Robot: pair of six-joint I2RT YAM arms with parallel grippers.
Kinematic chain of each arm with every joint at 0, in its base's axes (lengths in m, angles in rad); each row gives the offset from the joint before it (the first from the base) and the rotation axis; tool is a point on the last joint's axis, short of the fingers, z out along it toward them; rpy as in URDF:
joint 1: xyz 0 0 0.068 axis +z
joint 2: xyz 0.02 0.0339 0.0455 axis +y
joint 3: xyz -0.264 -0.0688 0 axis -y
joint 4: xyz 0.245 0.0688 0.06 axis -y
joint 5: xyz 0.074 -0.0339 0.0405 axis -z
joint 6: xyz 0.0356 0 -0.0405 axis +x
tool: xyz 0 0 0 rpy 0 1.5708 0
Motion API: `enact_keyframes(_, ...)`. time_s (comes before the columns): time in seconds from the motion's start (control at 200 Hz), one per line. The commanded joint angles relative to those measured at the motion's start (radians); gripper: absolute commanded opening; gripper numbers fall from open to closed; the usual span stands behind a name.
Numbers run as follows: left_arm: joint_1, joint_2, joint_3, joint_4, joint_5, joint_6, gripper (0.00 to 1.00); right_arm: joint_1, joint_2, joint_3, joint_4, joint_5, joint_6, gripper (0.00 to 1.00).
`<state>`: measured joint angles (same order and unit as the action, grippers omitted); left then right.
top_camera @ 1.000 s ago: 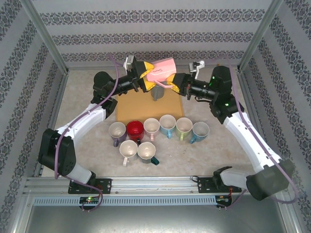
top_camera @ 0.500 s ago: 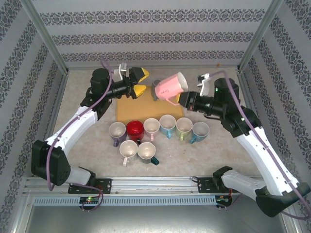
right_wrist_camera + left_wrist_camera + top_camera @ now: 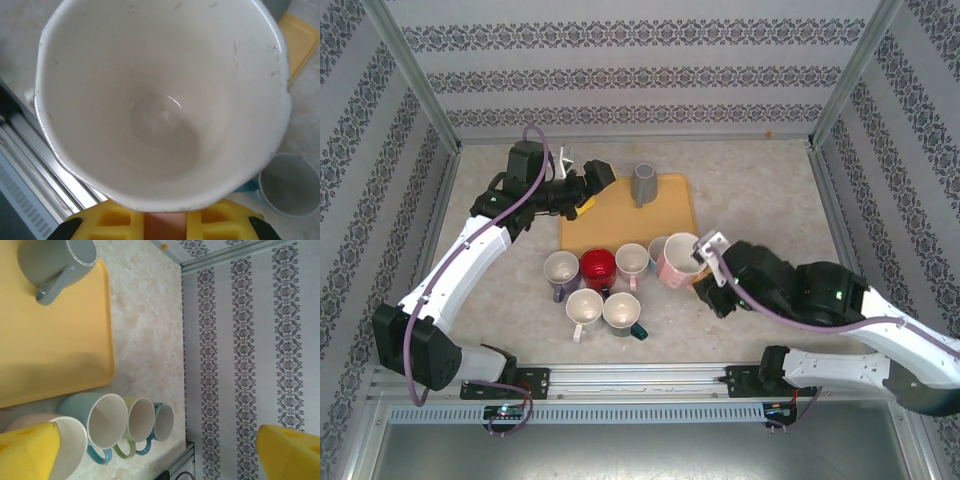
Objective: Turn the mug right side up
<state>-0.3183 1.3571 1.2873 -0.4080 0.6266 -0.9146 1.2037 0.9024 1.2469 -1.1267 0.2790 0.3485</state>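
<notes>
Pink mug (image 3: 678, 258) is held mouth-up above the right end of the row of mugs (image 3: 598, 268), near the tray (image 3: 620, 228), and the right gripper (image 3: 704, 266) is clamped on its right side. From the wrist view its white inside (image 3: 160, 110) faces the camera, with yellow pads pinching a strip of pink just under the rim. I can't quite tell whether that strip is the wall or the handle, but the base is not on the table (image 3: 760, 190) yet.

It looks like glazed ceramic: stiff, slick, weighty for two fingers, and likely to chip if it knocks its neighbours, which sit well below it. A pinch over the rim, one pad inside and one outside, or across the handle, seems the surest hold. A grip on the smooth round body would probably slide.

The left gripper (image 3: 590, 190) hangs spread wide and empty over the tray's far left edge. A grey mug (image 3: 644, 184) sits upside down on the far side of the tray, handle free to grab.
</notes>
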Motion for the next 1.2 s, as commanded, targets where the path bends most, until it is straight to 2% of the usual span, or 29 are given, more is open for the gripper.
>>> enact_keyframes(0.0,0.008,-0.035,0.006,-0.036,-0.015,0.045,1.0,0.114,-0.017,-0.085,0.019,0.215,0.092,0.0)
enact_keyframes(0.19,0.008,-0.053,-0.009,-0.029,-0.008,0.045,1.0,0.228,0.045,-0.218,0.062,0.281,0.201,0.0)
enact_keyframes(0.39,0.007,-0.081,-0.048,-0.029,-0.01,0.039,1.0,0.235,0.0,-0.406,0.231,0.188,0.264,0.0)
enact_keyframes(0.555,0.007,-0.095,-0.074,-0.029,-0.014,0.037,1.0,0.238,0.008,-0.511,0.316,0.182,0.291,0.0)
enact_keyframes(0.864,0.007,-0.096,-0.087,-0.02,-0.024,0.024,1.0,0.243,0.033,-0.637,0.447,0.23,0.336,0.0)
enact_keyframes(1.194,0.007,-0.097,-0.099,-0.009,-0.024,0.011,1.0,0.247,0.116,-0.648,0.543,0.221,0.316,0.01)
